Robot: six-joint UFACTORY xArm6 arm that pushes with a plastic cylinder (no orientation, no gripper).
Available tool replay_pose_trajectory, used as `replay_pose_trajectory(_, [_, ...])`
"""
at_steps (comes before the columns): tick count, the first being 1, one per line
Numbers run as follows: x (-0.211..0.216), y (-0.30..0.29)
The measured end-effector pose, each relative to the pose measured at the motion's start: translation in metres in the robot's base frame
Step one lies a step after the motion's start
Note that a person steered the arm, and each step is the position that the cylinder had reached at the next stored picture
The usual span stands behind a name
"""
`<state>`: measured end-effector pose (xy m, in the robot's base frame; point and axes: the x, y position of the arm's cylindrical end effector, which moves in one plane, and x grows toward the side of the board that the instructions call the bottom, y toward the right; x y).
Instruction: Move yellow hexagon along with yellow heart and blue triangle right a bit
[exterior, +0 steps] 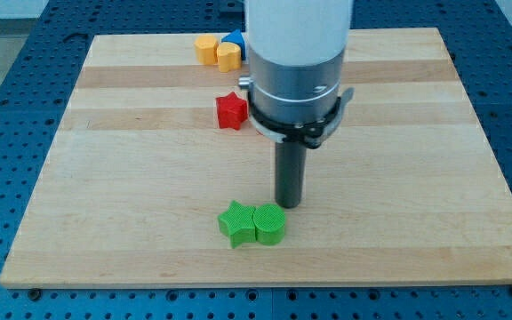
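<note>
Yellow hexagon (205, 49), yellow heart (228, 56) and blue triangle (234, 40) huddle touching at the counter's (398, 178) top edge, well apart from my tip (289, 204) beside the green blocks (252, 223), so with no fingers, I'd circle to their left and push evenly rightward.

One camera looks down at an angle from the board's (132, 187) near edge; the arm (296, 53) fills the view's top centre.
</note>
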<state>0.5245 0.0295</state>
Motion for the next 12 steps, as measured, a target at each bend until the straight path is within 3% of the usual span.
replay_pose_trajectory(6, [-0.011, 0.03])
replay_pose_trajectory(7, [-0.036, 0.093])
replay_pose_trajectory(8, [-0.087, 0.163])
replay_pose_trajectory(10, [-0.144, 0.186])
replay_pose_trajectory(11, [-0.191, 0.186])
replay_pose_trajectory(12, [-0.272, 0.167])
